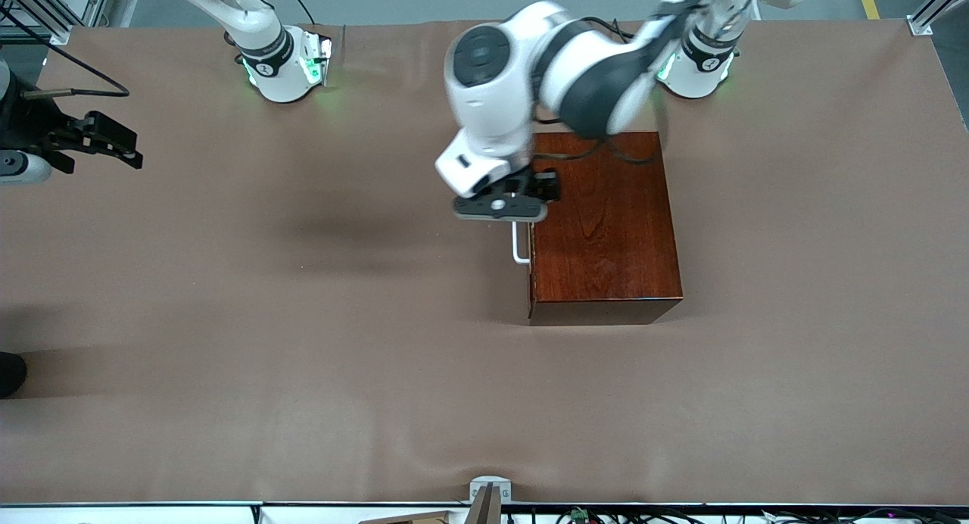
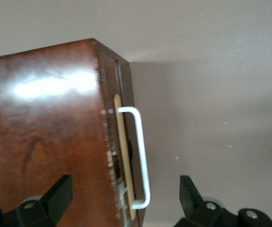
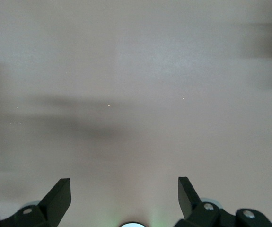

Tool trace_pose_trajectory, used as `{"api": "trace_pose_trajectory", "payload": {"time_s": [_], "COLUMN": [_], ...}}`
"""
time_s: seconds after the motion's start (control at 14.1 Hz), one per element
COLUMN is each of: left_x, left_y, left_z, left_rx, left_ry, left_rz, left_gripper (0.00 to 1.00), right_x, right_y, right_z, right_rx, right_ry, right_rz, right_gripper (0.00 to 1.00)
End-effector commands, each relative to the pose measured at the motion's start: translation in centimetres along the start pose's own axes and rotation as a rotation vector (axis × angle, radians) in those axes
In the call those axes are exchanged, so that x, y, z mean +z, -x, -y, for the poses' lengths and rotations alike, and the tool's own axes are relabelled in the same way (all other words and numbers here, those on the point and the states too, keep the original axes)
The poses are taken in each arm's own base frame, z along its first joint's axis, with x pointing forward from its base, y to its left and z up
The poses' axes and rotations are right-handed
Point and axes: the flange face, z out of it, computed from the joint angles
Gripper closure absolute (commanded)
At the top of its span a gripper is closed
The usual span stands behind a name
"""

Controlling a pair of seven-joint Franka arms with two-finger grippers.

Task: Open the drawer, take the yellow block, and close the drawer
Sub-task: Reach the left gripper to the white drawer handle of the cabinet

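Note:
The glossy reddish-brown wooden box [image 1: 606, 229] stands near the left arm's end of the table. Its drawer [image 2: 108, 94] is shut, with only a thin pale edge showing. The white bar handle [image 1: 519, 248] faces the right arm's end and also shows in the left wrist view [image 2: 143, 156]. My left gripper [image 1: 509, 206] hovers over the box's handle edge. It is open, with its fingers [image 2: 60, 195] astride the drawer front and handle, touching neither. My right gripper [image 1: 106, 141] is open and empty at the right arm's end of the table, where the arm waits. The yellow block is hidden.
Brown cloth [image 1: 303, 342] covers the whole table. The right wrist view shows only bare cloth [image 3: 136, 94] under that gripper [image 3: 125, 196]. A small grey bracket [image 1: 488, 494] sits at the table edge nearest the front camera.

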Motion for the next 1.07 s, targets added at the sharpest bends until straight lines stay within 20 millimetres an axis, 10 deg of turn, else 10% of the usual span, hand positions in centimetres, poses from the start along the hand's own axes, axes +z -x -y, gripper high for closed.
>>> {"api": "trace_pose_trajectory", "payload": {"time_s": [0.0, 1.0], "left_x": [2.7, 12.8], "left_y": [0.3, 2.4], "left_z": [-4.1, -6.9], "left_rx": [-0.022, 0.004], "left_ry": [-0.062, -0.189], "left_rz": [-0.066, 0.082], "left_gripper": [0.00, 0.00], "right_x": [-0.2, 0.8], "right_y": [0.3, -0.9], "right_z": [-0.5, -1.5], "right_rx": [0.005, 0.012], "right_ry": [0.000, 0.000], "right_rz": [-0.006, 0.007], "right_gripper": [0.00, 0.00]}}
